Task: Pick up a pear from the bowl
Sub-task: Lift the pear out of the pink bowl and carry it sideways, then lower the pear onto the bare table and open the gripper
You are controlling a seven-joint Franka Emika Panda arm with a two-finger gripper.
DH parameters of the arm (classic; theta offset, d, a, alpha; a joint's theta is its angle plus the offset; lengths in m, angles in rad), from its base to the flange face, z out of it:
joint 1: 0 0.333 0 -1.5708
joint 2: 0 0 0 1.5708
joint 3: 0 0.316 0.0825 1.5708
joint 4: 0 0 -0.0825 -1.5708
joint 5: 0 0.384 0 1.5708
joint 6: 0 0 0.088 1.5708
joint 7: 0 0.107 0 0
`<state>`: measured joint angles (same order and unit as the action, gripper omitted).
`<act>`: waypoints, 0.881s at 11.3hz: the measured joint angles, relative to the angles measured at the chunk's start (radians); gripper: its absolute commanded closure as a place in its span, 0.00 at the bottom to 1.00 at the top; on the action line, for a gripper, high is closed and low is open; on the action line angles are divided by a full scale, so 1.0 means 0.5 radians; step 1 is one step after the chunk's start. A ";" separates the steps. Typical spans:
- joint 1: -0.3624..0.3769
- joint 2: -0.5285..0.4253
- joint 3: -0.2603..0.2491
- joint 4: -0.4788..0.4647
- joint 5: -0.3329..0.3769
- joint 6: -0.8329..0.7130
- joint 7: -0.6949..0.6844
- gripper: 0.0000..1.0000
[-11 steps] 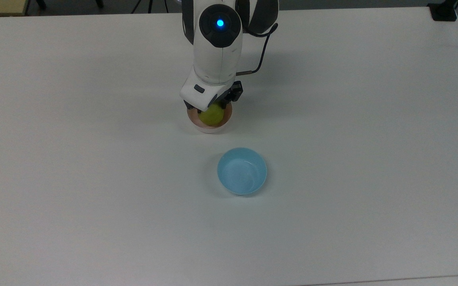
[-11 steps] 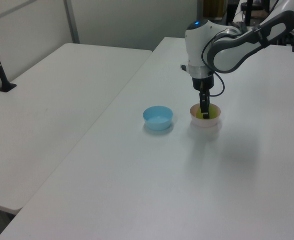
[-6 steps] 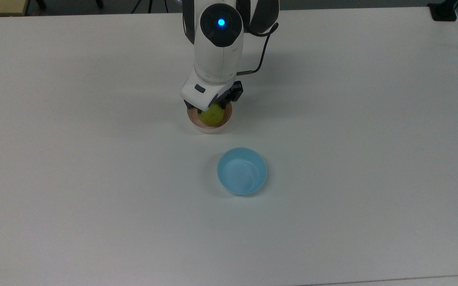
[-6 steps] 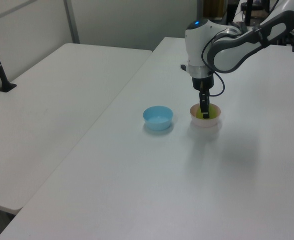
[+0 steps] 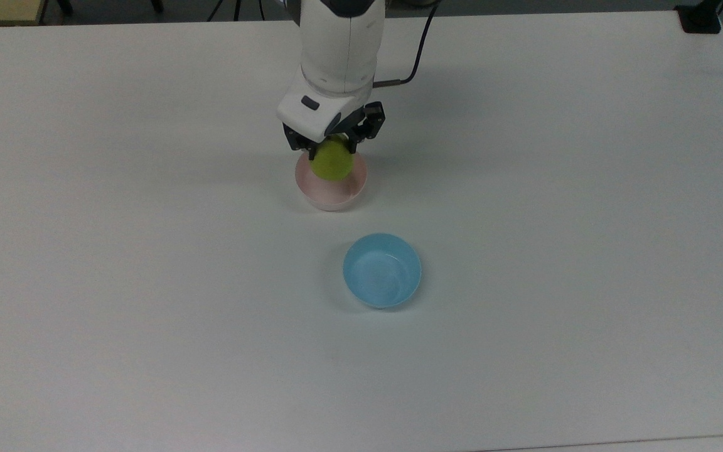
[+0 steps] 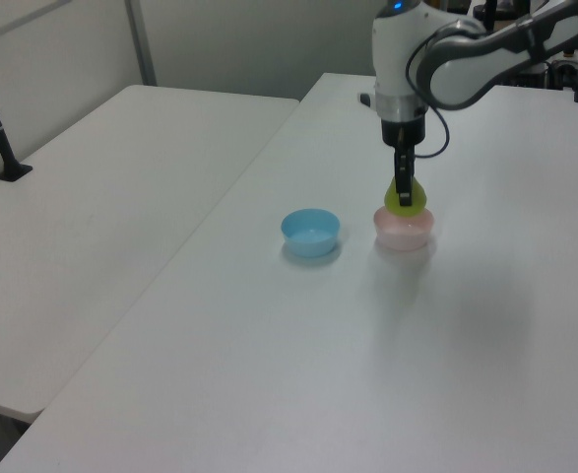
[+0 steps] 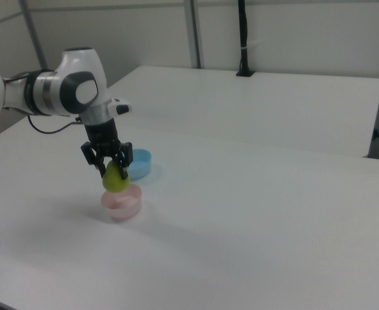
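The small yellow-green pear point(image 7: 115, 179) has come up out of the round pale pink plastic bowl point(image 7: 121, 201); the fingers point(image 7: 122, 167) squeeze it, so picking is nearly done.

A lab: bare white tables point(image 6: 121, 187), robot arm point(image 7: 53, 90).

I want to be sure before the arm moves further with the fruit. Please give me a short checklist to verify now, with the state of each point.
1. Two-finger gripper shut on the small yellow-green pear: ok.
2. Pear lifted clear above the rim of the small round pale pink plastic bowl: ok in the right view.
3. Pink bowl upright on the white table: ok.
4. Light blue bowl apart from the pink bowl, not under the pear: ok.
5. Grip firm enough for travel: cannot tell.
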<state>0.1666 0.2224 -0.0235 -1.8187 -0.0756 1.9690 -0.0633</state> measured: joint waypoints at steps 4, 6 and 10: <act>-0.156 -0.164 -0.031 0.142 0.000 -0.229 -0.024 0.67; -0.330 -0.168 -0.036 0.181 0.000 -0.236 -0.142 0.67; -0.643 -0.029 -0.041 0.157 0.000 -0.087 -0.330 0.67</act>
<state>-0.1550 0.2077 -0.0443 -1.7401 -0.0756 1.9254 -0.2282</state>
